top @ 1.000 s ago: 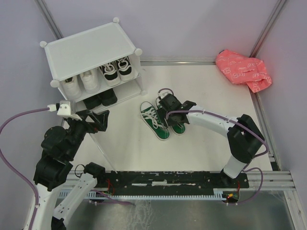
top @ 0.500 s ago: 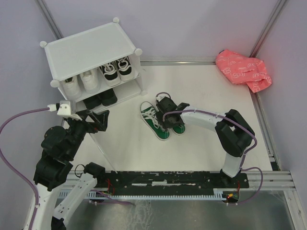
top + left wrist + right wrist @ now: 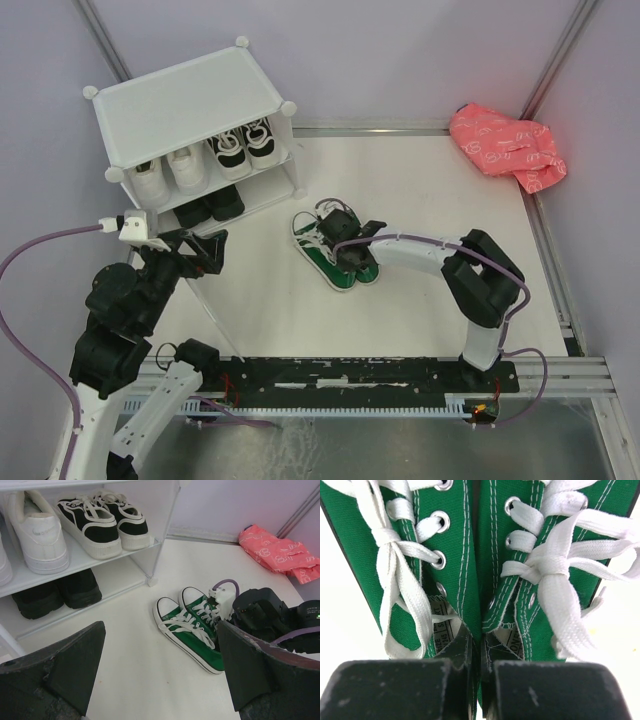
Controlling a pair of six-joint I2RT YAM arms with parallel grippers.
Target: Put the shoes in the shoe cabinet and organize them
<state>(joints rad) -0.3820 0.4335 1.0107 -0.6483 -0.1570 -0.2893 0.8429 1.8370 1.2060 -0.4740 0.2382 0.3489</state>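
A pair of green canvas sneakers (image 3: 322, 252) (image 3: 187, 630) lies on the white floor in front of the shoe cabinet (image 3: 185, 100). My right gripper (image 3: 347, 256) (image 3: 481, 680) is shut on the two shoes' touching inner walls (image 3: 470, 570), one finger inside each shoe opening. On the cabinet's upper shelf stand white sneakers (image 3: 170, 172) (image 3: 37, 535) and black sneakers with white soles (image 3: 245, 150) (image 3: 100, 520). Plain black shoes (image 3: 210, 207) (image 3: 55, 592) sit below. My left gripper (image 3: 205, 250) (image 3: 160, 680) hangs open near the cabinet's front left, holding nothing.
A crumpled pink bag (image 3: 505, 145) (image 3: 277, 552) lies in the far right corner. The cabinet's front corner post (image 3: 162, 535) stands just left of the green pair. Metal frame rails run along the floor's back and right edges.
My right gripper came down and left onto the green pair and shut, pinching the inner walls together. The shoes now lie closer together. The left arm stayed still.
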